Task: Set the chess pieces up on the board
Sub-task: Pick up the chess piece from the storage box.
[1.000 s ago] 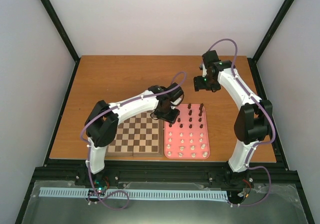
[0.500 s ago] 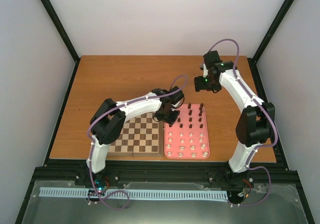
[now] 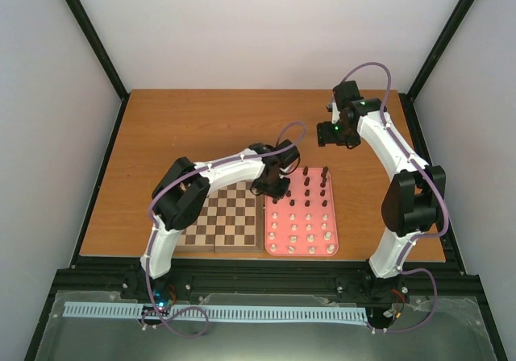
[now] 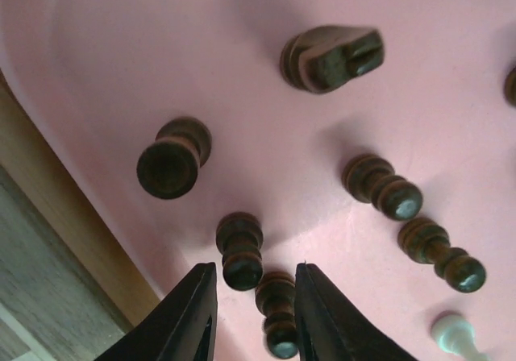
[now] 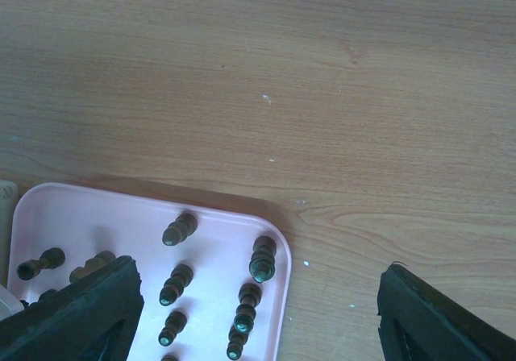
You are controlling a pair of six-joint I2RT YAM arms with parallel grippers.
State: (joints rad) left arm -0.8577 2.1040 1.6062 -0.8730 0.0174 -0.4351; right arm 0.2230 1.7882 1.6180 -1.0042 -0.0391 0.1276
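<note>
Plainly the left arm's pick: a dark piece sits under its narrow gap

Left pincer [image 4: 254, 276] hangs over the pink tray's [image 4: 161, 39] far-left corner, jaws narrowly parted and holding nothing; an upright dark piece [image 4: 276, 317] stands right below the gap, long axis vertical, with a second dark piece [image 4: 239, 250] just ahead; the board [image 3: 222, 216], no piece visible on it, lies leftward on the counter [image 3: 201, 127]; right pincer [image 3: 333, 135], spread wide and empty, hovers beyond the tray's far edge.
</note>
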